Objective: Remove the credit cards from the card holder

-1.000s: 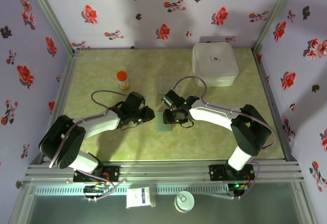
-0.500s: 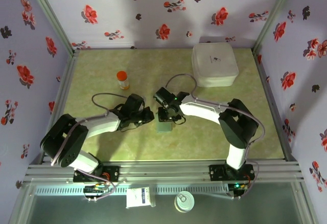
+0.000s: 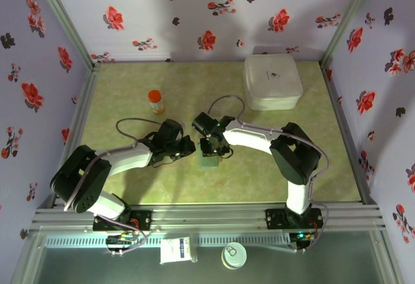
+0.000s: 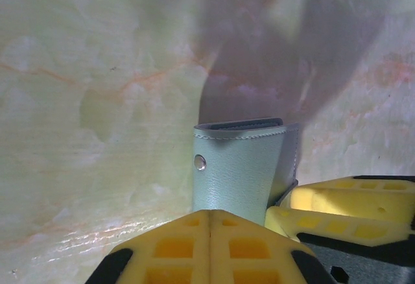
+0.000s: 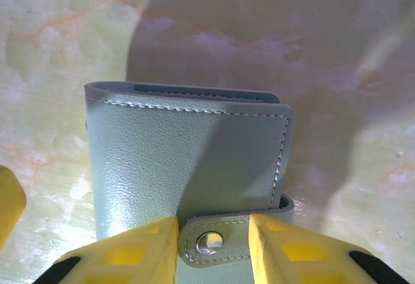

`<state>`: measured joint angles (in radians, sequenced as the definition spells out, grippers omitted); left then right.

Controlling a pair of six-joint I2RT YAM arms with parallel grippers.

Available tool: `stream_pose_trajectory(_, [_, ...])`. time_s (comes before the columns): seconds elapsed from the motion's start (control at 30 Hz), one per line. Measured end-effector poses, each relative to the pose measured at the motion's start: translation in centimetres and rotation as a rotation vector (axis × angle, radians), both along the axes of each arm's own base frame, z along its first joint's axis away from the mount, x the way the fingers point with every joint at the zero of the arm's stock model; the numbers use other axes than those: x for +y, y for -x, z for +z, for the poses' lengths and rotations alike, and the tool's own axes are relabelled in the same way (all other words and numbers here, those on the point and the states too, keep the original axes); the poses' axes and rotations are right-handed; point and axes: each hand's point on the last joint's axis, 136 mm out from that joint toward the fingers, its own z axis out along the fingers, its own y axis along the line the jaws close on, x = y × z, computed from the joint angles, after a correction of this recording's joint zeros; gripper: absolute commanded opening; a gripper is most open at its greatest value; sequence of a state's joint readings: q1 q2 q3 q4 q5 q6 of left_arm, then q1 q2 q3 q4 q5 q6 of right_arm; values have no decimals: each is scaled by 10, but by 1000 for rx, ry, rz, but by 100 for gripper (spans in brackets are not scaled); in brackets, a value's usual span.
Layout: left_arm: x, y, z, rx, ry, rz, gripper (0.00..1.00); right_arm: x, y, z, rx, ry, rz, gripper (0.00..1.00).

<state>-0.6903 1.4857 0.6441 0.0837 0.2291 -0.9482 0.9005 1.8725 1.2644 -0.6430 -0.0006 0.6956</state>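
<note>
Top view: the holder (image 3: 208, 161) lies on the table (image 3: 130, 83) just beside the left gripper (image 3: 190, 148), off its fingertips, and just under the tip of the right gripper (image 3: 211, 149) — the two grippers meet over it from either side. Well beyond both stand a white box (image 3: 272, 82) with a small dark mark on its lid, too small to read, and an orange bottle (image 3: 155, 100). Behind the arm bases lie a packet (image 3: 176, 249) with blue print, unreadable, and a can (image 3: 233, 255).

Left wrist view: the left gripper (image 4: 211, 232) is closed, its yellow fingers pressed together along one seam. The holder (image 4: 237, 174) rises right at their tips, slightly to the right, a metal snap (image 4: 200, 162) on its pale green face. Whether any of it is pinched between the fingers cannot be told. The right gripper's yellow fingers (image 4: 350, 200) come in from the right, against the holder's side.

Right wrist view: the holder (image 5: 188, 161) lies flat directly ahead of the right gripper (image 5: 213, 222), stitched edge on its right. Its closing tab (image 5: 224, 232) sits between the two yellow fingers, which stand apart at either edge of it — whether they press on it cannot be told.
</note>
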Motion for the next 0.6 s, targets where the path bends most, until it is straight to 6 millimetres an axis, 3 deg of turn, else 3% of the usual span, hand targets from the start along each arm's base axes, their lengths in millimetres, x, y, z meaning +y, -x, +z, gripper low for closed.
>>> stream_pose_trajectory(0.4, [0, 0, 0, 0, 0, 0, 0, 0, 5, 2, -2, 95, 39, 36])
stream_pose_trajectory(0.6, [0, 0, -1, 2, -1, -1, 0, -1, 6, -3, 6, 113, 43, 30])
